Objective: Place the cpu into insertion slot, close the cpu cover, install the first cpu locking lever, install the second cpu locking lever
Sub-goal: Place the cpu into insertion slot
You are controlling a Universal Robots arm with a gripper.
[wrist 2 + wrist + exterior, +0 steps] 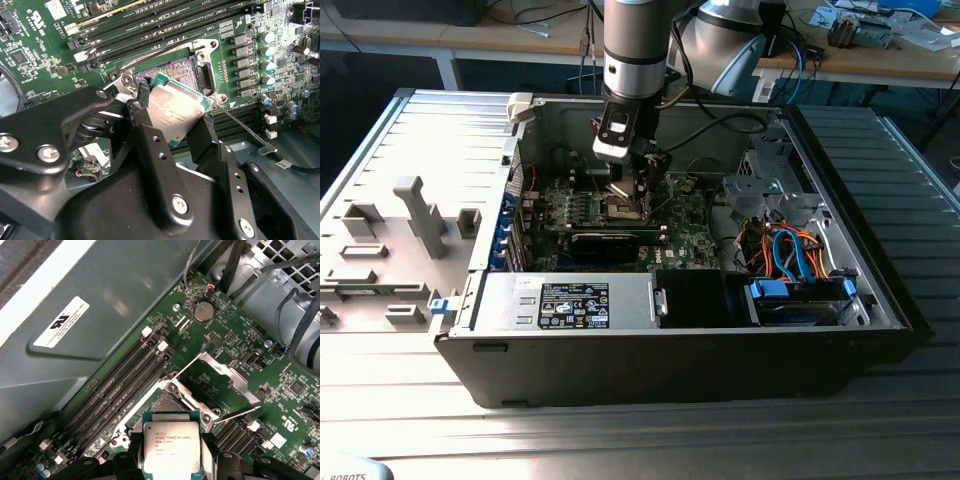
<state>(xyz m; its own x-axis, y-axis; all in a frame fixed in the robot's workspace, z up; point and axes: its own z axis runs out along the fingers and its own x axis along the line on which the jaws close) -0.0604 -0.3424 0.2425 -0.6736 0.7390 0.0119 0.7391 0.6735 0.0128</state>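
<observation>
Exterior view: the gripper (642, 190) hangs inside the open case (670, 370), over the board's middle; second wrist view: its fingers (145, 120) clamp the cpu (177, 112), tilted over the slot (175, 72); first wrist view: the cover (232, 375) stands open beside the slot.

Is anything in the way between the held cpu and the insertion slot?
Nothing visible. The gripper holds the cpu by its edges close above the insertion slot, whose contacts lie bare. The cpu cover is swung open, away from the slot.
</observation>
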